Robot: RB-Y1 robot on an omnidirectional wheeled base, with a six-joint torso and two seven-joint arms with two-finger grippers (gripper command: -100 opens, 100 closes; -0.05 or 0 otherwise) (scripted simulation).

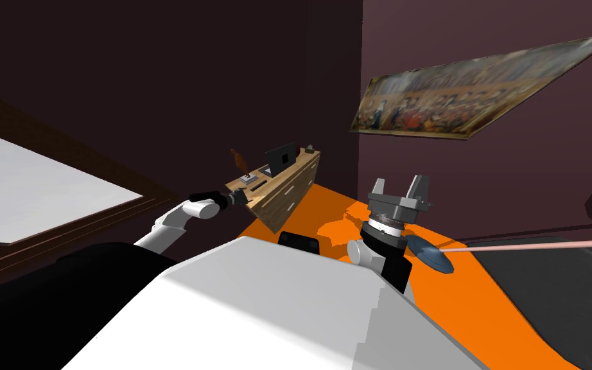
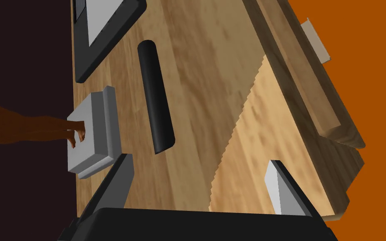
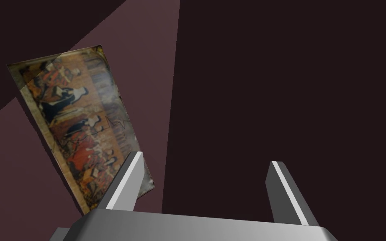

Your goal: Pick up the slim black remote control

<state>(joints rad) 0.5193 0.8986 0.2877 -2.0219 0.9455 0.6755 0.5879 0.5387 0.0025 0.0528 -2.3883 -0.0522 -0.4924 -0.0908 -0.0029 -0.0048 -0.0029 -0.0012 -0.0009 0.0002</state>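
Observation:
A slim black remote (image 2: 156,97) lies flat on the top of a wooden dresser (image 2: 213,83); in the head view the remote (image 1: 258,185) is a thin dark bar on the dresser (image 1: 285,187). My left gripper (image 2: 200,184) hovers open just short of the remote's near end, its fingers clear of it. In the head view the left gripper (image 1: 242,197) is at the dresser's near end. My right gripper (image 1: 399,188) is raised beside my chest, pointing up, and in the right wrist view the right gripper (image 3: 204,188) is open and empty.
Beside the remote stand a grey block base (image 2: 93,132) carrying a brown figure (image 2: 29,125) and a black-framed screen (image 2: 104,29). The dresser stands against a dark wall on an orange floor (image 1: 481,302). A dark grey piece of padded furniture stands to the right.

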